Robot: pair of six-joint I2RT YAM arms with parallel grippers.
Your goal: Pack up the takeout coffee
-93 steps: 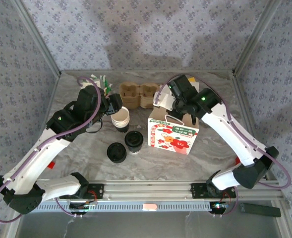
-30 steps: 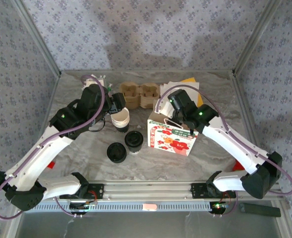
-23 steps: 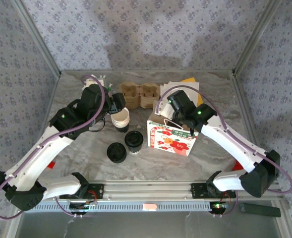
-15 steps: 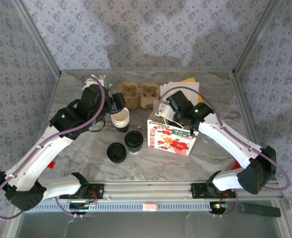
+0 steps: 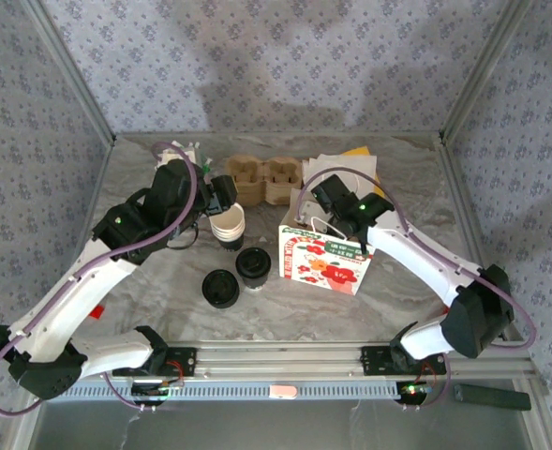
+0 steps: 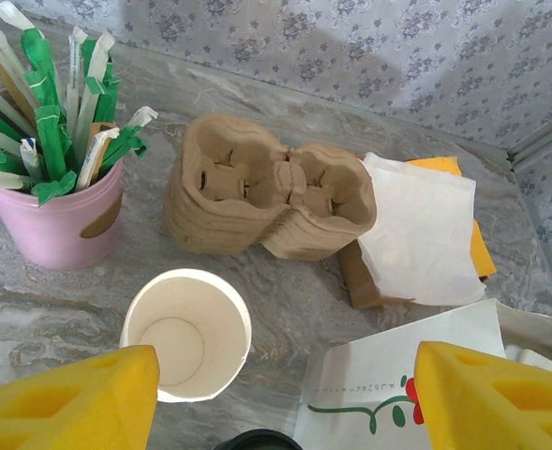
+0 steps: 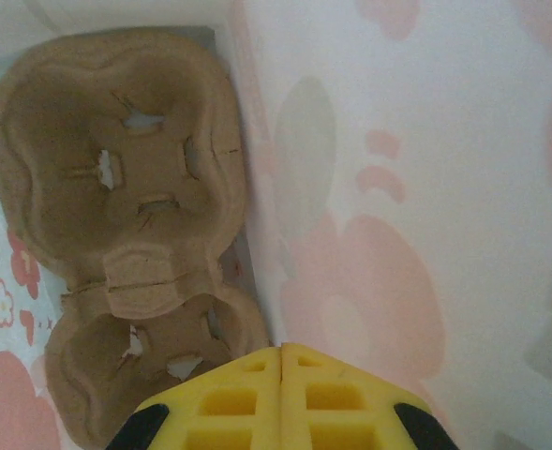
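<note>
The takeout coffee point(image 5: 253, 264), a small cup under a round black lid, stands on the marble table left of the white flowered paper bag point(image 5: 328, 260). Its lid rim point(image 6: 256, 439) peeks in at the bottom of the left wrist view. My left gripper point(image 5: 224, 194) point(image 6: 280, 403) hovers open above the stack of lidless paper cups point(image 6: 186, 333), holding nothing. My right gripper point(image 7: 282, 354) is shut and empty, reaching down inside the bag point(image 7: 416, 187). A brown cardboard cup carrier point(image 7: 126, 234) lies on the bag's floor just beyond its tips.
A loose flat black lid point(image 5: 220, 288) lies left of the coffee. Stacked cardboard carriers point(image 6: 266, 197), a pink cup of wrapped straws point(image 6: 60, 211) and white and yellow napkins point(image 6: 421, 234) sit at the back. Metal frame posts bound the table.
My right arm has lowered its shut gripper from above the bag into the bag's opening. The left arm has barely moved and stays open.
</note>
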